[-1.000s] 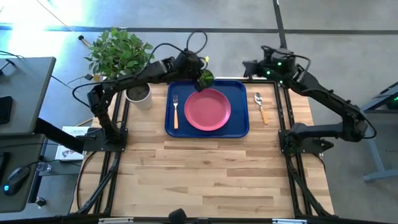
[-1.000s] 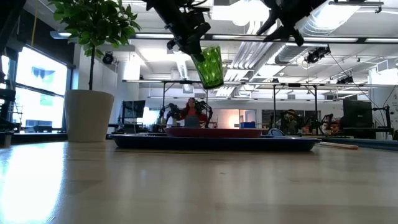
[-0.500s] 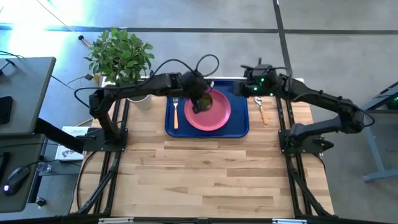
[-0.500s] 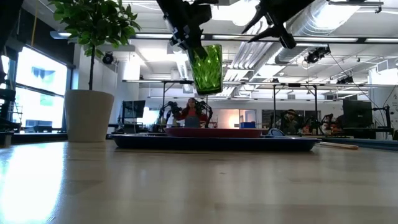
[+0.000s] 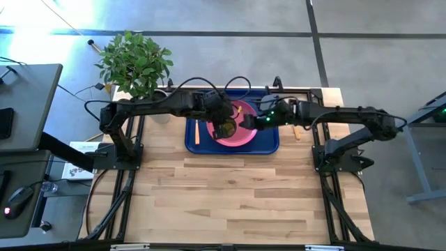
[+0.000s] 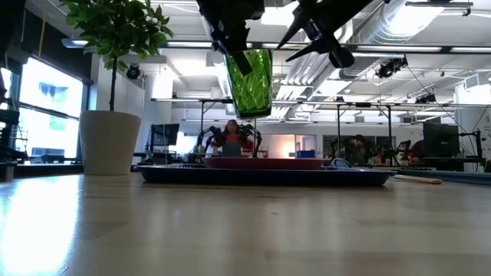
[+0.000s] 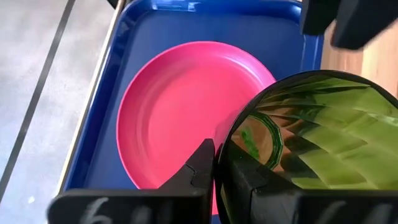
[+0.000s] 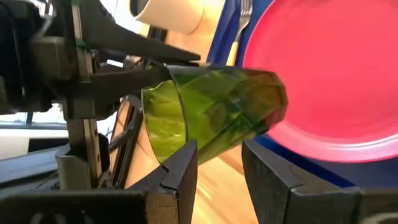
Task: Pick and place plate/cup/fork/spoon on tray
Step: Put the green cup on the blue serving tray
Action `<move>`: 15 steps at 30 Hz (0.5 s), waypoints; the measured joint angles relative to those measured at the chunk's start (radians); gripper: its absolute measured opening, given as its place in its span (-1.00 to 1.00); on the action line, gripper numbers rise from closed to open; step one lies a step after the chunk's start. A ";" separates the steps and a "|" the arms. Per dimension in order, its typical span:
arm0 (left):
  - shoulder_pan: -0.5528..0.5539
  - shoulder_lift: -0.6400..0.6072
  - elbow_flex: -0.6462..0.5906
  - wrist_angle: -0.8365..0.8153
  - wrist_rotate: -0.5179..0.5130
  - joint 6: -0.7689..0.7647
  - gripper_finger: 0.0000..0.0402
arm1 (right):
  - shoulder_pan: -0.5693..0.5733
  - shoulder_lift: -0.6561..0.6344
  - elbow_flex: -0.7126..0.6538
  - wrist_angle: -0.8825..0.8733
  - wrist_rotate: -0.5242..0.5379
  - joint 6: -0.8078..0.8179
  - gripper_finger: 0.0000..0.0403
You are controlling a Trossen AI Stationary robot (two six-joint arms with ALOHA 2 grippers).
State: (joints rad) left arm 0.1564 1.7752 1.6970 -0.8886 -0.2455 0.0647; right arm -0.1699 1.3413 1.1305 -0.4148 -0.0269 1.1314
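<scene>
Green translucent cup (image 6: 249, 80) is held aloft in the left pincer (image 5: 221, 123), clamped at its rim by that pincer's fingers (image 7: 199, 171), well clear of the table (image 5: 237, 195). In the high view the cup is seen over the near edge of the pink plate (image 5: 240, 124). The right pincer (image 5: 247, 123) is seen just beside the cup, its fingers (image 8: 180, 171) spread apart and pointing toward the cup's body without a visible grip (contact cannot be told from the right wrist view). The plate lies flat in the dark blue tray (image 5: 272, 139). The fork (image 5: 196, 130) lies in the tray on the plate's left side, partly hidden under the left arm. The spoon (image 5: 295, 130) is seen on the table just outside the tray's right edge. At the far left corner a potted plant (image 5: 136, 59) stands. In the low view a person (image 6: 232, 138) is seen in the room beyond.
</scene>
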 joint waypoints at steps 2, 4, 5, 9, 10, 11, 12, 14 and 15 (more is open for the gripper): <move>-0.009 0.000 0.000 -0.012 0.000 0.000 -0.95 | 0.017 0.012 0.000 0.024 0.001 0.020 -0.42; -0.017 0.000 0.000 -0.022 0.000 0.000 -0.94 | 0.029 0.022 0.000 0.044 0.008 0.026 -0.42; -0.022 0.000 0.000 -0.029 0.001 0.006 -0.94 | 0.034 0.024 0.000 0.044 0.015 0.038 -0.42; -0.039 0.001 0.000 -0.048 0.012 0.026 -0.94 | 0.054 0.030 0.000 0.048 0.045 0.065 -0.42; -0.043 0.005 0.000 -0.047 0.012 0.026 -0.94 | 0.061 0.034 0.000 0.052 0.048 0.066 -0.42; -0.048 0.008 0.000 -0.045 0.014 0.026 -0.94 | 0.068 0.040 0.001 0.067 0.052 0.066 -0.42; -0.049 0.012 0.000 -0.048 0.026 0.032 -0.94 | 0.074 0.044 0.001 0.074 0.052 0.068 -0.42; -0.053 0.013 -0.001 -0.066 0.065 0.066 -0.94 | 0.086 0.056 0.001 0.091 0.049 0.069 -0.42; -0.056 0.013 -0.001 -0.069 0.084 0.082 -0.94 | 0.091 0.061 0.001 0.105 0.038 0.069 -0.42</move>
State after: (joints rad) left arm 0.1004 1.7886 1.6963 -0.9571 -0.1611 0.1463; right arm -0.0792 1.4023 1.1313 -0.3097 0.0115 1.1999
